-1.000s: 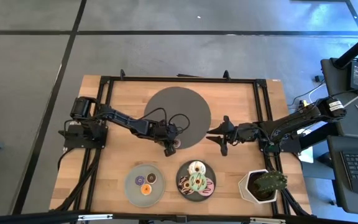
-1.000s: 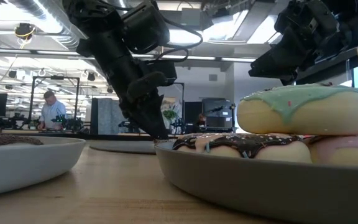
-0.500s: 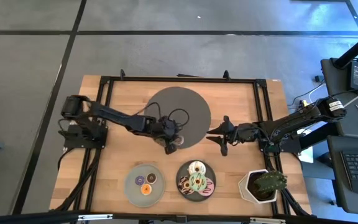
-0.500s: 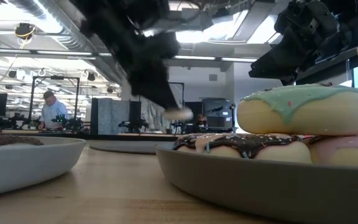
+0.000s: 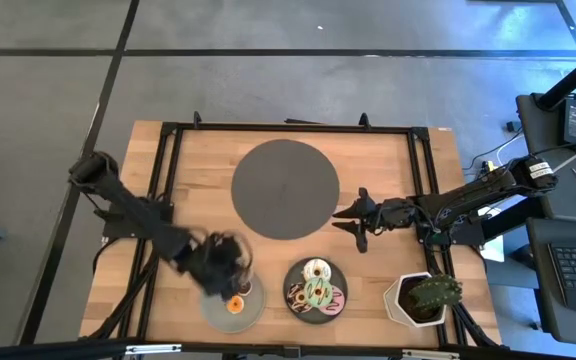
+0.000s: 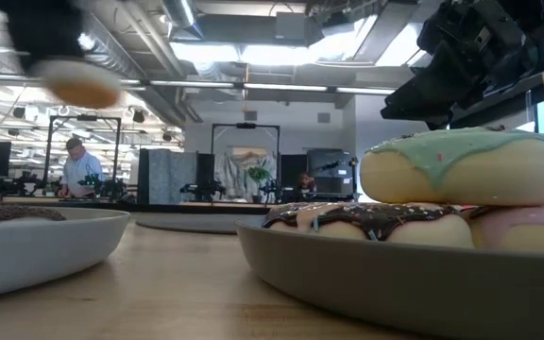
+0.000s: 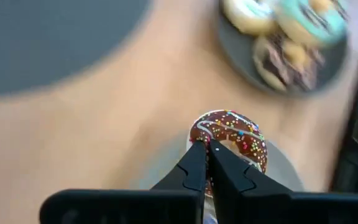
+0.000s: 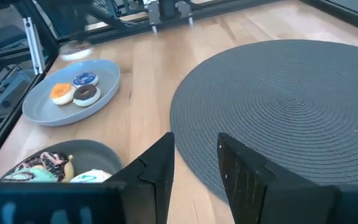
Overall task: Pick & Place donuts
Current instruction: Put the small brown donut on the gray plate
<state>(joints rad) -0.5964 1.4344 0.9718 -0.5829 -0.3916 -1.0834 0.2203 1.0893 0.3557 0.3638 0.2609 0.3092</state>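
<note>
Two plates sit side by side at the near edge of the table point(image 5: 188, 180): a light grey plate point(image 8: 104, 102) with three mini donuts, orange point(image 8: 61, 92), blue-purple point(image 8: 85, 79) and brown point(image 8: 86, 94), and a dark plate point(image 5: 293, 280) heaped with larger donuts, among them a green-iced one point(image 6: 461, 165) lying on top of a chocolate-sprinkled one point(image 6: 376, 222) and a pink one point(image 6: 527, 231). The left gripper point(image 7: 206, 149) hangs over the light grey plate with its fingers pinched nearly together on the rim of a chocolate donut with coloured sprinkles point(image 7: 232, 138), held clear of the table; in the high view this arm is blurred and hides part of that plate. A large round dark mat point(image 5: 285, 188) lies in the middle of the table, bare. The right gripper point(image 5: 353, 221) waits just beside the mat's right edge, fingers spread apart and holding nothing. A potted cactus point(image 5: 430, 294) stands at the near right corner.
</note>
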